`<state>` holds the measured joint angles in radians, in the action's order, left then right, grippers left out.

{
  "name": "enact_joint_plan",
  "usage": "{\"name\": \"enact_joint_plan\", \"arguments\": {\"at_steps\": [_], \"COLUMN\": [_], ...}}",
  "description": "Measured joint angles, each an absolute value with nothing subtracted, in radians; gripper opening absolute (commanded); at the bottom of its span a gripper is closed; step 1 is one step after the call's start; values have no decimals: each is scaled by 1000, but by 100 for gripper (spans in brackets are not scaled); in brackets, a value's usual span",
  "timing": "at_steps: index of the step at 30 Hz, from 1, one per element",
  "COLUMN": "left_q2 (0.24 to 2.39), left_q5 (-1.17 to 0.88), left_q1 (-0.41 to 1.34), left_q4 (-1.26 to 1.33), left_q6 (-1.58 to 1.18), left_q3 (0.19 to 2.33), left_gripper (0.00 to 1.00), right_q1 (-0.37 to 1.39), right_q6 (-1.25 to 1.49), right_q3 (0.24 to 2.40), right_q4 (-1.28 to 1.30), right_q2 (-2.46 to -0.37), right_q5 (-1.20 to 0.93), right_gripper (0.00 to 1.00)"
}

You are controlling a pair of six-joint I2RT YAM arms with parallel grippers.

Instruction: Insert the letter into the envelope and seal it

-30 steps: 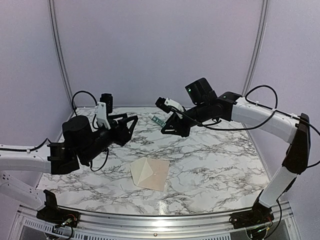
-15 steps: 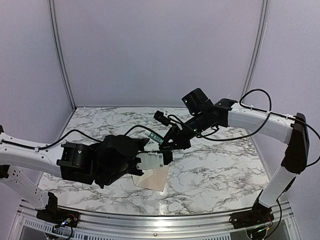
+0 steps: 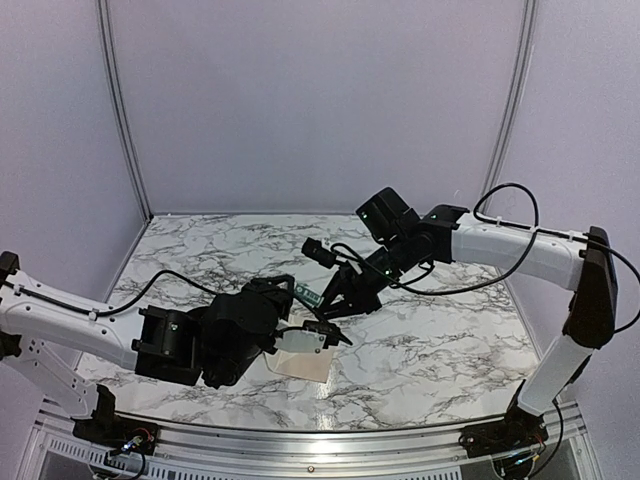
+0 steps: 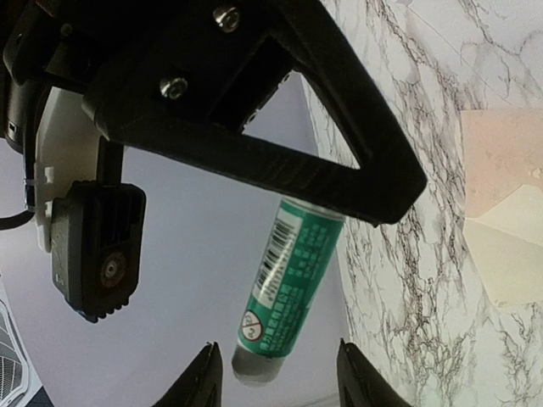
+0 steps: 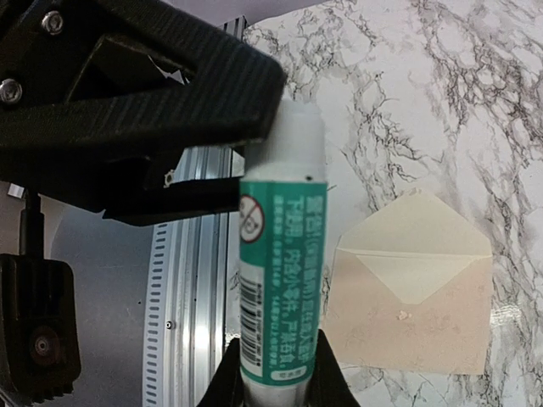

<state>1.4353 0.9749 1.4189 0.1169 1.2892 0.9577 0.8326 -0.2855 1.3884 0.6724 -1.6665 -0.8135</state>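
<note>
The envelope (image 3: 300,357) lies flat on the marble table near the front, its cream triangular flap (image 5: 416,225) open. A peach rectangle (image 5: 407,339) adjoins the flap; I cannot tell whether it is the letter or the envelope's front. My right gripper (image 3: 322,305) is shut on a green glue stick (image 3: 309,296), also in the right wrist view (image 5: 280,280), and holds it above the table. My left gripper (image 3: 325,335) is open. Its fingertips (image 4: 208,377) stand either side of the stick's white cap (image 4: 254,369) without touching it. It hides part of the envelope from above.
An aluminium rail (image 5: 187,280) runs along the table's near edge. Pale purple walls enclose the table at the back and sides. The right wrist's camera block (image 4: 93,246) hangs close to my left gripper. Cables trail from both arms.
My left arm has swung from the back left to the centre, its open gripper now around the glue stick's cap. My right gripper has moved toward the front with the stick.
</note>
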Motion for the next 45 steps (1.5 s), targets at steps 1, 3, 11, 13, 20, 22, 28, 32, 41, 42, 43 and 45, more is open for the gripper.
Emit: {"name": "enact_joint_plan", "arguments": {"at_steps": [1, 3, 11, 13, 20, 22, 28, 32, 41, 42, 43, 45], "left_q2": [1437, 1438, 1462, 1468, 1492, 1492, 1492, 1496, 1478, 1468, 1457, 1441], "left_q5": [977, 978, 982, 984, 994, 993, 979, 883, 435, 379, 329, 250], "left_q1": [1419, 1419, 1419, 1419, 1419, 1416, 1406, 1395, 1321, 1309, 1297, 1279], "left_q4": [128, 144, 209, 216, 237, 243, 233, 125, 77, 83, 89, 108], "left_q6": [1301, 1319, 1368, 1385, 1394, 1363, 1124, 824, 279, 240, 207, 156], "left_q3": [958, 958, 944, 937, 928, 928, 929, 960, 950, 939, 929, 916], "left_gripper": [43, 39, 18, 14, 1, 0, 0, 0, 0, 0, 0, 0], "right_q1": [834, 834, 835, 835, 833, 825, 727, 640, 630, 632, 637, 659], "right_q6": [-286, -286, -289, -289, -298, -309, -404, -505, -753, -772, -794, -826], "right_q3": [1388, 1388, 1388, 1388, 1390, 1396, 1483, 1518, 1428, 1423, 1420, 1415], "right_q4": [674, 675, 702, 711, 736, 743, 825, 851, 892, 900, 915, 940], "right_q2": [-1666, -1666, -1668, -1671, -1679, -1678, -1649, -1561, -1387, -1389, -1391, -1395], "right_q5": [-818, -825, -844, -846, -848, -853, -846, -800, -712, -712, -712, -712], "right_gripper": [9, 9, 10, 10, 35, 46, 59, 61, 57, 57, 57, 57]}}
